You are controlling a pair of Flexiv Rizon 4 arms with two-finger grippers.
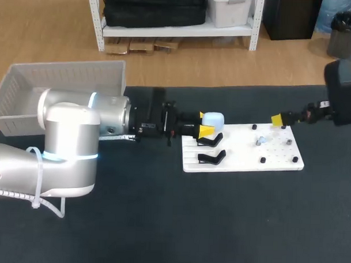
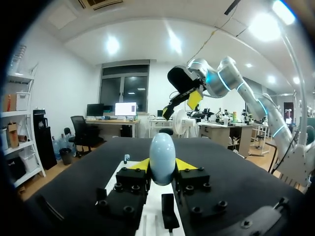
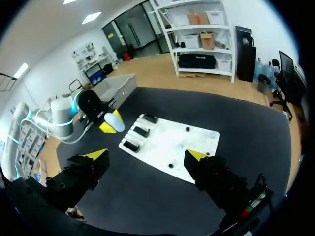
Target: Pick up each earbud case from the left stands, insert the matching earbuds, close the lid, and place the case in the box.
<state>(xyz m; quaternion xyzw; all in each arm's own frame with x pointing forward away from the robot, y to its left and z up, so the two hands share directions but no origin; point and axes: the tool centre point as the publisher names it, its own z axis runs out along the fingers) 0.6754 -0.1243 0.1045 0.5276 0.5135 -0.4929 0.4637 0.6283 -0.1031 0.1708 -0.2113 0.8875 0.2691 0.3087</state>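
A pale blue earbud case (image 1: pixel 213 119) sits between the yellow fingertips of my left gripper (image 1: pixel 207 128), which is shut on it just above the black stands (image 1: pixel 211 157) at the left end of the white board (image 1: pixel 278 161). In the left wrist view the case (image 2: pixel 162 158) stands upright between the fingers, over a stand (image 2: pixel 168 216). Small earbuds (image 1: pixel 260 140) lie mid-board. My right gripper (image 1: pixel 280 119) hangs open over the board's far right corner. Seen from its wrist, the right gripper (image 3: pixel 146 155) is high above the board (image 3: pixel 192 140), with the case (image 3: pixel 114 122) beyond.
A white basket box (image 1: pixel 61 87) stands at the table's back left, behind my left arm, also seen as the box (image 3: pixel 115 86) from the right wrist. Small black pegs (image 1: pixel 263 160) dot the board's right half. Dark table surface surrounds the board.
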